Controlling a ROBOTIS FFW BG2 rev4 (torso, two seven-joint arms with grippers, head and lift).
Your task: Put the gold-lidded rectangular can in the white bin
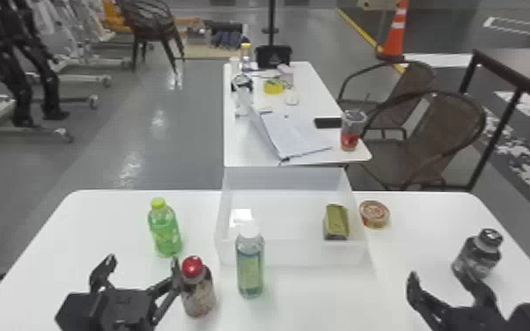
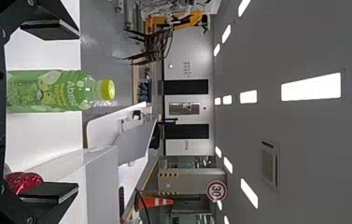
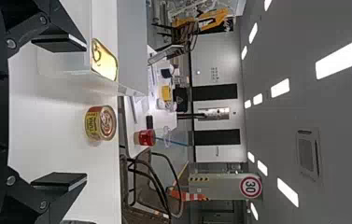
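Right gripper: fingers spread, nothing between them, over the near right of the table. Left gripper likewise spread and bare. Gold-lidded can is ahead and to the left of the right gripper, well apart from it, inside the white bin near its right wall, lid up. Placing looks done; judged so, the last step is merely to leave the can be. Next move, if any, calls for drawing the right arm back clear of the bin wall and the dark bottle, which stands just beyond that gripper's right finger. On the surface, nearest first: red-capped bottle close by the left gripper's right finger, contact uncertain, so a sideways swing there could tip it; white-capped bottle farther right of that gripper, by the bin's near wall; green bottle ahead of it. Round tin ahead and left of the right gripper, just outside the bin. Past both grippers and the bin, a second table with open notebook and a cup of something red; wicker chairs right of it; farthest, a traffic cone on the grey floor.
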